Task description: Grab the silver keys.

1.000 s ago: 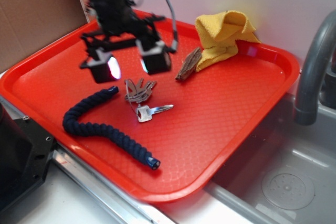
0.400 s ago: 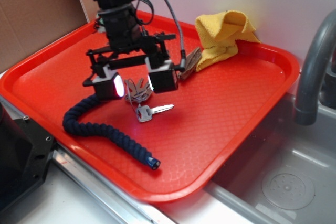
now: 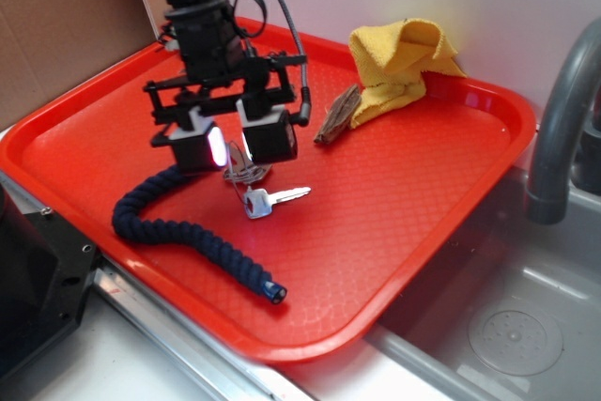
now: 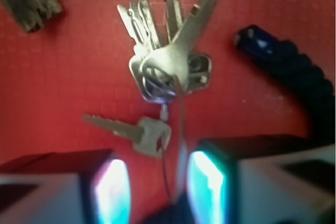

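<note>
Tray [image 3: 423, 194], red, on the counter beside a sink [image 3: 526, 326], carries everything. Largest to smallest on it: yellow cloth [image 3: 402, 63] at the far edge, navy braided rope [image 3: 188, 232] curling along the near left, brown wood-like piece [image 3: 338, 115] next to the cloth, then the silver keys [image 3: 258, 190] near tray centre.

Step, as I read it: closing on the keys' wire loop, nothing held yet. Arm comes in from the upper left, wrist pointing roughly straight down. Claw [image 3: 230, 143] half open, both lit pads clear of the tray as far as I can tell, gap sitting around the wire loop of the bunch.

Wrist view: keys [image 4: 168, 69] lie flat, dull ones fanned from the ring, bright single key [image 4: 131, 132] trailing toward the claw [image 4: 155, 190]. Rope end [image 4: 273, 51] close on one side.

Next move should be finish closing on the wire loop, then lift. Flat keys give little to pinch, so pads need to pinch the raised wire loop. Risk: catching the rope end or only the loose key.
</note>
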